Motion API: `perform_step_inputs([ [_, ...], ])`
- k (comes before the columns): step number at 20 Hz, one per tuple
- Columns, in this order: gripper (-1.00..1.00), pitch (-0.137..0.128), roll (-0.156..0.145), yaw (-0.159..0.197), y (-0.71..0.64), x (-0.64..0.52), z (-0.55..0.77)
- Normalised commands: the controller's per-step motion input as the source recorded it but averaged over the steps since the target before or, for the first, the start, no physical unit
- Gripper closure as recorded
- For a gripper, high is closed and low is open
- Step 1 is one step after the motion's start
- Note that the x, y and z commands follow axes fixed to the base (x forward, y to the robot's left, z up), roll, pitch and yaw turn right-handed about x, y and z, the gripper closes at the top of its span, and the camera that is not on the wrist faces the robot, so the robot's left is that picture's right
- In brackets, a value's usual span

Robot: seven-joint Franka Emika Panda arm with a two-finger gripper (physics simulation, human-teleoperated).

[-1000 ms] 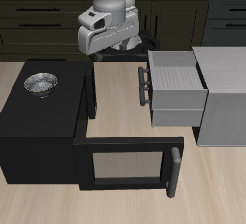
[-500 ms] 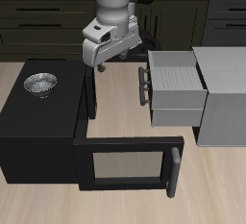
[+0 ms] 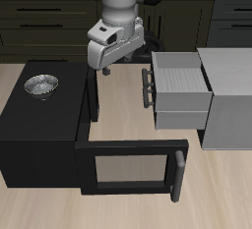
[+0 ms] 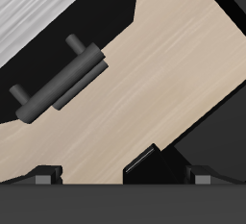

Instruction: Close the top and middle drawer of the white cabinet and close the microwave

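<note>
Arm is dropping and swinging out from the back toward the cabinet (image 3: 228,95); the gripper (image 3: 105,71) is now sitting lower than a second ago, hanging over bare table (image 3: 123,100) between the microwave (image 3: 39,125) and the drawers, holding nothing. Finger spacing: wrist view is only showing two dark finger tips (image 4: 43,173) well apart with table between, so it is looking open, but I'm not calling that certain. Top drawer (image 3: 177,73) is sticking out toward the gripper, its handle (image 4: 60,78) close ahead of it and slightly lower; middle drawer (image 3: 182,108) is out by about the same, just below the top one and nearer the front edge than the gripper. Microwave door (image 3: 133,171) is swung wide open, well forward of the gripper, hinge side near the black body. Nothing on the task has moved: both drawers and the door are sitting as before. My read: the descent is lining up a push on the top drawer front, so it is approach phase and zero of three closures done. Risk I'm seeing is catching the handle off-centre.
</note>
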Motion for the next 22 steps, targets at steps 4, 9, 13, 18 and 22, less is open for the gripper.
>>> perform_step_inputs([
  [4, -1.0, 0.009, -0.012, 0.006, -0.04, 0.15, -0.04],
  [9, -1.0, 0.012, -0.003, 0.05, 0.12, 0.2, -0.16],
  [13, -1.0, 0.03, 0.017, 0.042, 0.21, 0.13, -0.22],
  [18, -1.0, 0.036, 0.018, 0.06, 0.14, 0.03, -0.25],
  [22, -1.0, 0.029, 0.015, 0.085, 0.06, -0.14, -0.3],
])
